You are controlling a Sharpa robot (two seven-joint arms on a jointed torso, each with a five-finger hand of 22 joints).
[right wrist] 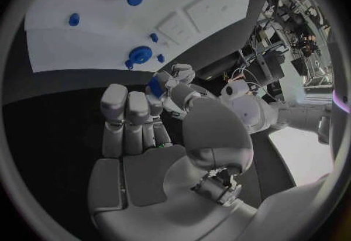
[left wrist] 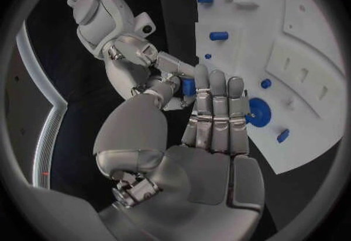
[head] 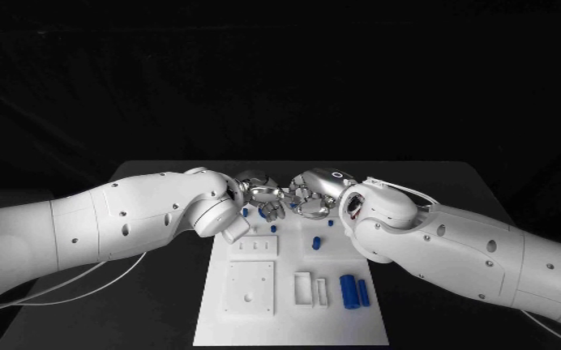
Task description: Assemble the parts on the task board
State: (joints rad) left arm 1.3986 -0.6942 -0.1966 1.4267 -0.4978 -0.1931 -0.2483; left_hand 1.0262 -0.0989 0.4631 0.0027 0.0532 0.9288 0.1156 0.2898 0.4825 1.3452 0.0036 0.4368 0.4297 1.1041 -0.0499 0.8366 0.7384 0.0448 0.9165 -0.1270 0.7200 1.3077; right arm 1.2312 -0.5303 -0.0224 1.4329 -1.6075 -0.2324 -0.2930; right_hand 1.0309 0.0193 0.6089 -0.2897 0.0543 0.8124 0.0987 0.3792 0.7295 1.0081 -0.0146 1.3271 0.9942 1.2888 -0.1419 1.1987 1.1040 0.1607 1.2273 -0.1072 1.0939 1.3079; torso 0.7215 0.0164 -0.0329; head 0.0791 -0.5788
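Black desk (head: 158,173) under the white task board (head: 293,317). Small blue part (left wrist: 188,86) sits pinched between my right hand (head: 314,190) and left hand (head: 256,189) above the board's far edge. Looks light, rigid, slick; best gripped across its sides.

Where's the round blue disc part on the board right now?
The round blue disc lies flat on the task board near its far end, just below the left hand; in the left wrist view it sits beside the left hand's fingers.
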